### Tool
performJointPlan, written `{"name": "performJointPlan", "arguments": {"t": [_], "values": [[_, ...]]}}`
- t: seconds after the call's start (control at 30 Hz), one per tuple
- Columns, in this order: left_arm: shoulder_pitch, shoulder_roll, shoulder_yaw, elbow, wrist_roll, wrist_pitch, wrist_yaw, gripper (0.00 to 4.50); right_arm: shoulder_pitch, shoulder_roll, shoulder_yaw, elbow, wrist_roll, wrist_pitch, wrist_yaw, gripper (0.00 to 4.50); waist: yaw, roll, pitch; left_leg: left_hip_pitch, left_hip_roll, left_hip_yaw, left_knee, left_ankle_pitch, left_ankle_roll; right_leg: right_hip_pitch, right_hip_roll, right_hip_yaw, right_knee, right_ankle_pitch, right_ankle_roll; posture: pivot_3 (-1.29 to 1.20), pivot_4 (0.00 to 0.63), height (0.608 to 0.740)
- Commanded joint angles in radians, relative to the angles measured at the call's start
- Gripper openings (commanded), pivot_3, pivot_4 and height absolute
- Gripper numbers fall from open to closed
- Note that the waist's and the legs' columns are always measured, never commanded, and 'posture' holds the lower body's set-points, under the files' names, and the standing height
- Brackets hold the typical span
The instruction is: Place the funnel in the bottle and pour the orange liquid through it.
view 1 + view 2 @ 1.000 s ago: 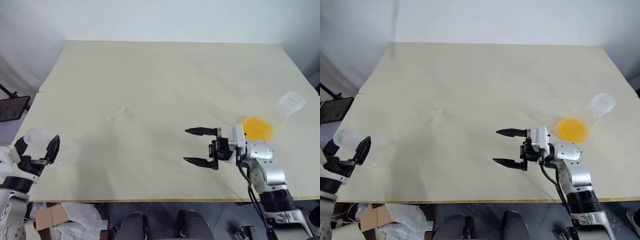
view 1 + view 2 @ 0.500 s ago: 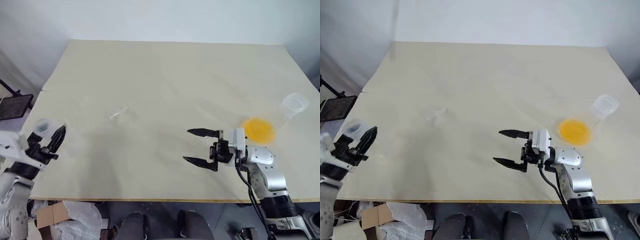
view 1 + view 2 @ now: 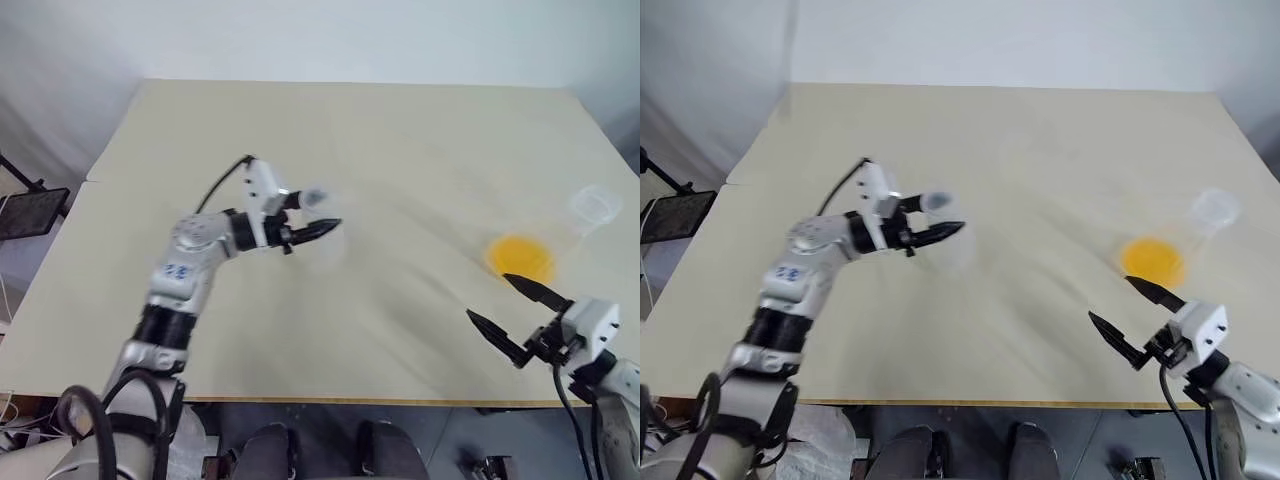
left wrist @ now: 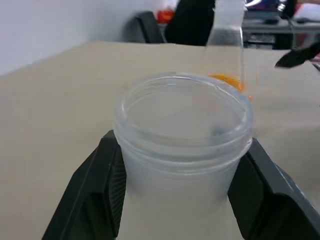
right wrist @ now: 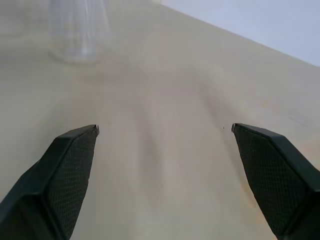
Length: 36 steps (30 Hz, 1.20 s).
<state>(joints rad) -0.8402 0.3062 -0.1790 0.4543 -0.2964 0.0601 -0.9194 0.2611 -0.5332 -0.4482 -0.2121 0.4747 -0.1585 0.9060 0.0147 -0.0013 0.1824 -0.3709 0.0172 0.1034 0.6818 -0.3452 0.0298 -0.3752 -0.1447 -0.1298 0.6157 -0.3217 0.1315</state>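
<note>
**Left jaws clamping the bottle at mid-table, right jaws standing wide with nothing in them**

- The bottle (image 4: 182, 125) is looking clear and colourless, with a thick rounded rim at its mouth. In the left wrist view the mouth is facing up and showing nothing inside.
- The left gripper (image 3: 315, 212) is gripping it at the neck, one black finger pressing each side, jaws partly closed. The arm is reaching in from the left, and the bottle is sitting over the middle of the table (image 3: 400, 130). Its body is blurring in the head views, so I cannot tell whether its base is touching the top.
- The orange liquid (image 3: 520, 257) is sitting in a second clear flask (image 3: 597, 205) near the table's right edge, well apart from the bottle.
- The right gripper (image 3: 487, 296) is hovering near the front right corner, just in front of the orange flask and not touching it.
- A wide strip of bare tabletop is lying between the bottle and the orange flask. The far half of the table is giving more open room, and the bottle is staying well off every edge.
</note>
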Motion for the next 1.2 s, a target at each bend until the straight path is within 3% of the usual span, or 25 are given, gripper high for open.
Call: {"name": "performJointPlan", "arguments": {"t": [0.03,0.33,0.4,0.57,0.97,1.2], "values": [[-0.09,-0.07,-0.012,0.172,0.063,-0.142,-0.033,2.35,0.039,0.036,-0.026,-0.112,0.016,-0.006,-0.074,4.5,0.003,0.0,0.0,0.0,0.0,0.0,0.0,0.0,0.0,0.0,0.0,0.001,0.0,0.0,0.0,0.0,0.15,0.74],[-0.218,-0.207,-0.02,0.435,0.157,-0.288,-0.066,2.35,0.077,0.098,0.043,-0.21,-0.009,0.013,-0.17,4.5,0.019,-0.001,0.0,-0.001,-0.003,-0.001,0.001,0.002,0.003,0.001,-0.003,0.001,-0.003,0.001,0.002,0.0,0.15,0.74],[-0.227,-0.218,-0.002,0.439,0.146,-0.279,-0.087,3.1,0.059,0.095,0.056,-0.206,-0.009,0.018,-0.181,4.5,0.02,-0.001,0.0,-0.001,-0.003,-0.002,0.001,0.002,0.004,0.002,-0.003,0.001,-0.003,0.001,0.002,0.0,0.15,0.74],[-0.233,-0.215,0.052,0.421,0.114,-0.227,-0.116,4.46,0.015,0.089,0.082,-0.189,-0.008,0.028,-0.186,4.5,0.014,-0.001,0.0,-0.003,-0.003,-0.003,0.001,0.002,0.004,0.0,-0.003,0.0,-0.003,0.001,0.002,0.0,0.15,0.74],[-0.161,-0.058,0.117,0.322,0.104,-0.18,-0.216,4.46,-0.1,0.076,0.138,-0.121,0.002,0.053,-0.151,4.5,0.01,-0.001,0.0,-0.003,-0.003,-0.005,0.001,0.002,0.004,-0.001,-0.003,-0.001,0.002,0.001,0.002,0.0,0.15,0.74],[-0.026,0.049,0.221,0.048,0.005,-0.199,-0.238,4.46,-0.181,0.053,0.174,-0.076,0.017,0.061,-0.101,4.5,0.003,-0.001,0.0,-0.003,-0.002,-0.007,0.002,0.003,0.004,-0.001,-0.004,-0.002,0.004,0.001,0.002,0.0,0.15,0.74]]}}
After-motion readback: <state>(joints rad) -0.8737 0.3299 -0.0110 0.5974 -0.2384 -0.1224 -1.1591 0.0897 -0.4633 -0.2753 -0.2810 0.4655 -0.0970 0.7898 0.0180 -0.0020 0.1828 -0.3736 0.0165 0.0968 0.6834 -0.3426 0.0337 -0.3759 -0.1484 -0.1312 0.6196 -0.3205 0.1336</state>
